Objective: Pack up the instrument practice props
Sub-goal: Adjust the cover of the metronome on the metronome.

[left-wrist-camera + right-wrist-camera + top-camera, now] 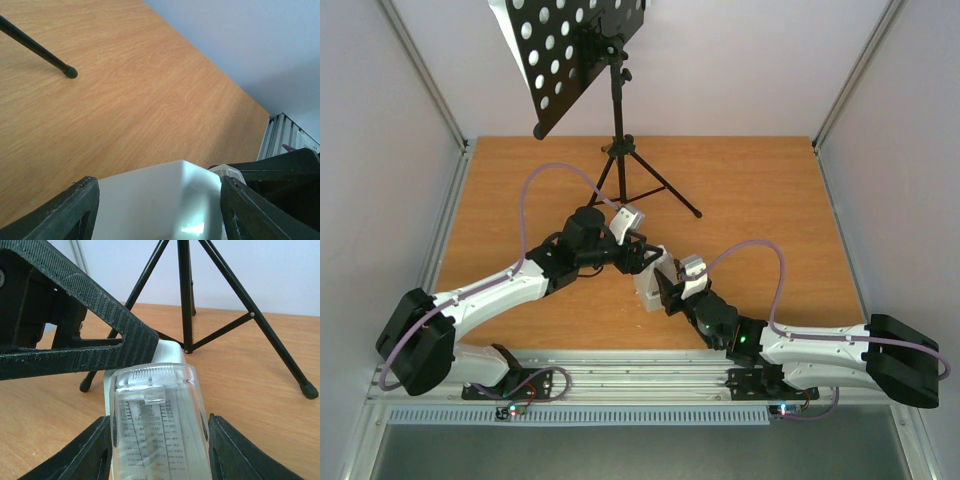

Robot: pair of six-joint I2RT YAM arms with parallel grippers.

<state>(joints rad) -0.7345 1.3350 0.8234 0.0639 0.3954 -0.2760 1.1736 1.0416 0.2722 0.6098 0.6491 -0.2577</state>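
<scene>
The metronome (645, 291) stands near the middle of the table (770, 200), with both arms meeting over it. The left gripper (646, 266) comes in from the near left side, and in its wrist view its two dark fingers (75, 212) press against either side of the white body (155, 205), so it is clamped on the metronome. The right gripper (667, 293) reaches in from the near right; its fingers (95, 452) sit tight at both flanks of the clear scale face (157, 440), grasping it too. One left finger (100, 340) lies against the top of the metronome in the right wrist view. The stand (617, 100) stands upright at the far edge of the table, well apart from the metronome, its tripod feet on the wood and its holed desk (565, 50) tilted up at the top
</scene>
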